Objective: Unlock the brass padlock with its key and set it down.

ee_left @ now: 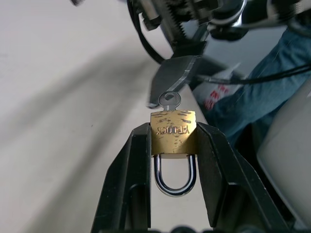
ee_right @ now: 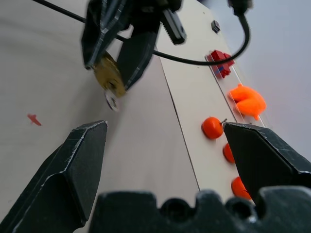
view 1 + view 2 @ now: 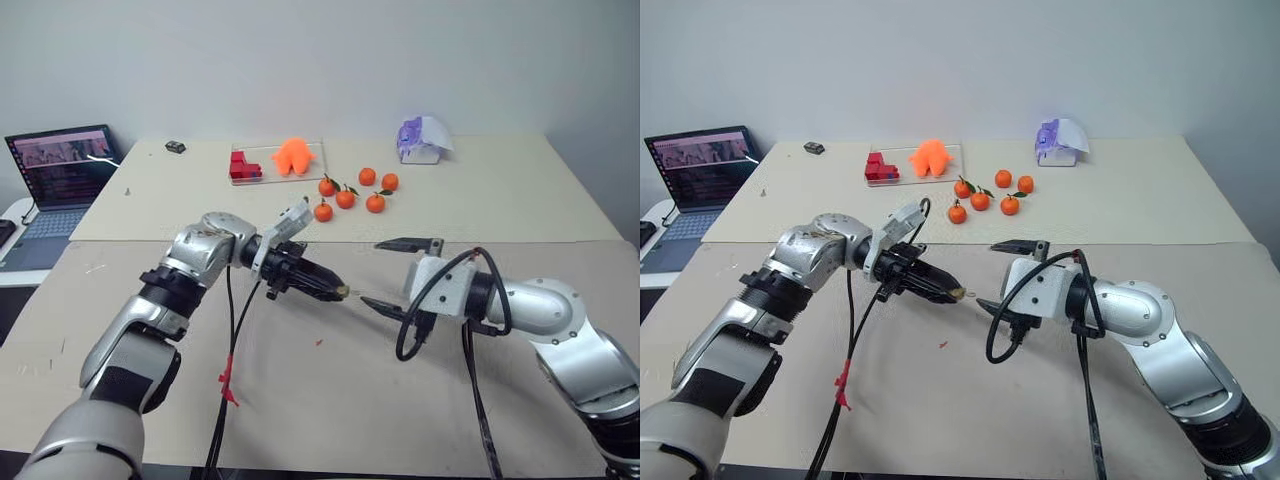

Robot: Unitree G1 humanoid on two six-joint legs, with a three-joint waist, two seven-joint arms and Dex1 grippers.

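Observation:
My left gripper (image 3: 338, 290) is shut on the brass padlock (image 1: 173, 133), with a black finger on each side of its body. The silvery shackle (image 1: 175, 178) hangs back between the fingers. The key (image 1: 169, 100) sticks out of the padlock's far end, pointing toward my right gripper (image 3: 395, 276). That gripper stands open a short way to the right of the key, touching nothing. In the right wrist view the padlock (image 2: 108, 74) and key (image 2: 113, 101) hang ahead of the open right gripper (image 2: 165, 126), off toward one finger. Both grippers are raised over the near table.
Several tangerines (image 3: 345, 197) lie on the far table, behind the grippers. A clear tray (image 3: 278, 160) with red blocks and an orange toy sits further back, and a white and purple object (image 3: 422, 140) is at the back right. A laptop (image 3: 62, 165) stands at far left.

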